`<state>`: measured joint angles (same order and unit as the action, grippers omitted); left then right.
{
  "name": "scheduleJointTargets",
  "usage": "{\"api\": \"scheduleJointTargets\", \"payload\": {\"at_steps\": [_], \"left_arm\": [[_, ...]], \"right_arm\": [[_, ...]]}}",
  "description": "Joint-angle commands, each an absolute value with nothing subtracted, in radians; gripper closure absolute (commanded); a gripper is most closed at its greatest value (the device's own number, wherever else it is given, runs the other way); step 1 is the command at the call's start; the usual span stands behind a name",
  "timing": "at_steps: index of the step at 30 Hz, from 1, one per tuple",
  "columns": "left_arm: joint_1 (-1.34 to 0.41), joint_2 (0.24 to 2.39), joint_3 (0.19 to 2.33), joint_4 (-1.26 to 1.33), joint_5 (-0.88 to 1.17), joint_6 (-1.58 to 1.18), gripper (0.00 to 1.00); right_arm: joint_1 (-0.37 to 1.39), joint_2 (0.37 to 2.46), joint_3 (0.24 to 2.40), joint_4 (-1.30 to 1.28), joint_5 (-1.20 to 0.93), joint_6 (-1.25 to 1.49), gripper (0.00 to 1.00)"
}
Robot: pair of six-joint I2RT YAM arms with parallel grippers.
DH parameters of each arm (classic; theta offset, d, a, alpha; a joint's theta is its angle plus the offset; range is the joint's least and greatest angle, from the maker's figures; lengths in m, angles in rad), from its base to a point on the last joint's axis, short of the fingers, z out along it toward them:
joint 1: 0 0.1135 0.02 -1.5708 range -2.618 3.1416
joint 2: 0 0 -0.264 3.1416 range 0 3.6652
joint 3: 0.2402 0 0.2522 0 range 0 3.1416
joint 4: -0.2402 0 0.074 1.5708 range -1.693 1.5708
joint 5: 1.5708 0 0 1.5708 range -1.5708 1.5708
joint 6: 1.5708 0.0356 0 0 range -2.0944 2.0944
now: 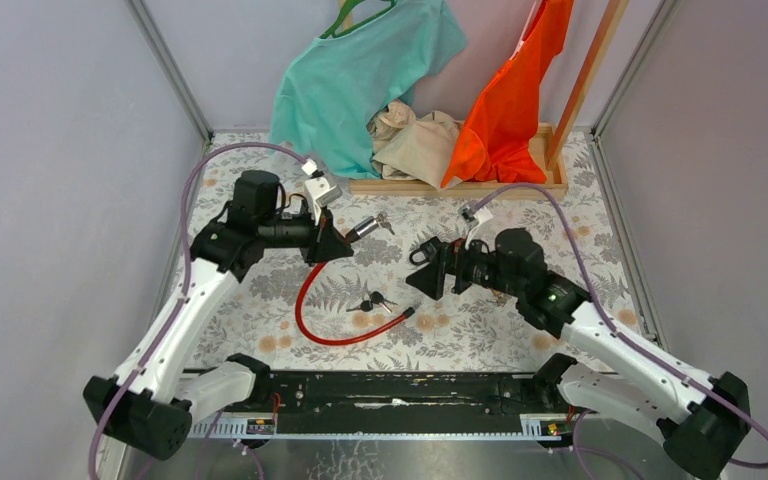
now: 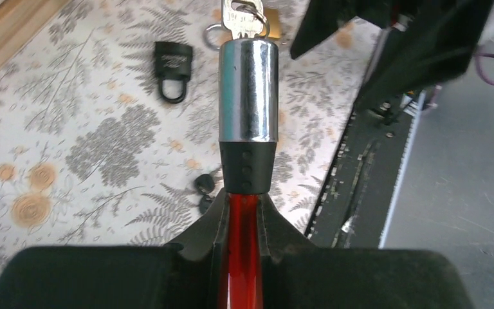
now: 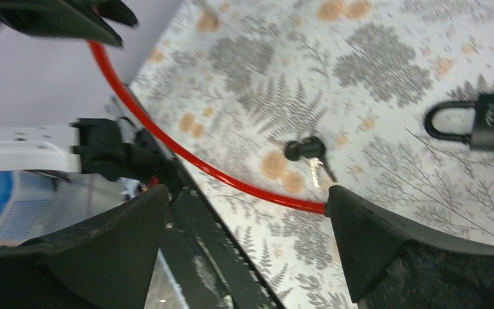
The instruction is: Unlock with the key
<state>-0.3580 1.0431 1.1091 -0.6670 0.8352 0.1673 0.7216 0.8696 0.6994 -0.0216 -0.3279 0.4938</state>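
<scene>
My left gripper [image 1: 343,243] is shut on the red cable [image 2: 243,222] of a cable lock, just behind its black collar. The silver lock cylinder [image 2: 247,90] sticks out past the fingertips, with a key [image 2: 241,18] in its far end; it also shows in the top view [image 1: 363,229]. The cable [image 1: 312,318] loops over the table to its free end. My right gripper [image 1: 422,270] is open and empty, a little right of the cylinder and facing it. A black padlock [image 2: 172,61] lies next to it, also in the right wrist view [image 3: 489,122]. Black-headed keys [image 1: 372,300] lie inside the loop.
A wooden tray [image 1: 550,185] stands at the back with a beige cloth [image 1: 415,140]. A teal shirt [image 1: 360,75] and an orange garment [image 1: 515,100] hang over it. The black base rail [image 1: 390,392] runs along the near edge. Grey walls stand on both sides.
</scene>
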Motion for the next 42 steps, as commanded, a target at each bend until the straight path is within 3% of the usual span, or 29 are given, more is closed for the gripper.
{"api": "scheduleJointTargets", "payload": {"at_steps": [1,5,15,23,31,37,42], "left_arm": [[-0.325,1.141,1.116,-0.637,0.766,0.247,1.0],[-0.32,1.243,1.142,-0.637,0.714,0.314,1.0],[-0.301,1.425,1.202,-0.581,0.659,0.381,1.0],[-0.269,1.516,1.19,-0.528,0.537,0.391,1.0],[-0.239,1.517,1.086,-0.388,0.329,0.28,1.0],[-0.233,1.465,0.973,-0.313,0.268,0.225,1.0],[-0.229,1.484,0.964,-0.319,0.244,0.182,0.73]], "right_arm": [[0.78,0.951,0.654,0.145,-0.218,0.393,0.01],[0.944,1.106,0.682,0.172,-0.046,0.236,0.03],[0.968,1.54,0.848,0.174,0.008,0.171,0.15],[0.997,1.691,0.908,0.174,-0.033,0.104,0.2],[1.0,1.777,0.952,0.123,-0.043,0.113,0.34],[1.001,1.78,0.939,0.137,-0.039,0.121,0.64],[1.003,1.761,0.928,0.156,-0.056,0.125,0.94]]}}
